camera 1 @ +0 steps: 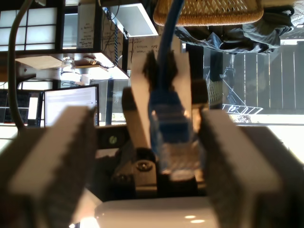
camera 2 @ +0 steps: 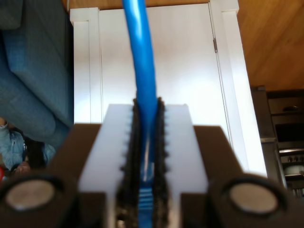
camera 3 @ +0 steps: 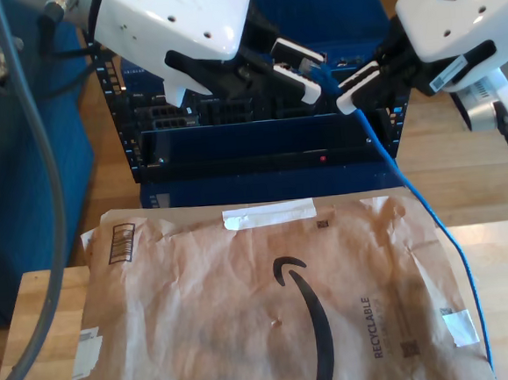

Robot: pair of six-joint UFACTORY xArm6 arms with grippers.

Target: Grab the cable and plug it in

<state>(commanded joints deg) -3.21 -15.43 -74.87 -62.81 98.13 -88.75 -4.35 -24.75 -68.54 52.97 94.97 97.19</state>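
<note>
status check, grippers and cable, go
My second gripper shut on the cable. My first gripper open around its plug. Not plugged in yet.

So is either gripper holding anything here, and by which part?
My second gripper is shut on the cable, just behind its plug; my first gripper stands open around that plug.

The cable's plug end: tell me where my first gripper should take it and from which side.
Probably the plug body of the cable, which sticks out beyond my second gripper clamped just behind it. Come from the exterior view's left, where my first gripper straddles it open; its flat sides suit the pads.
</note>
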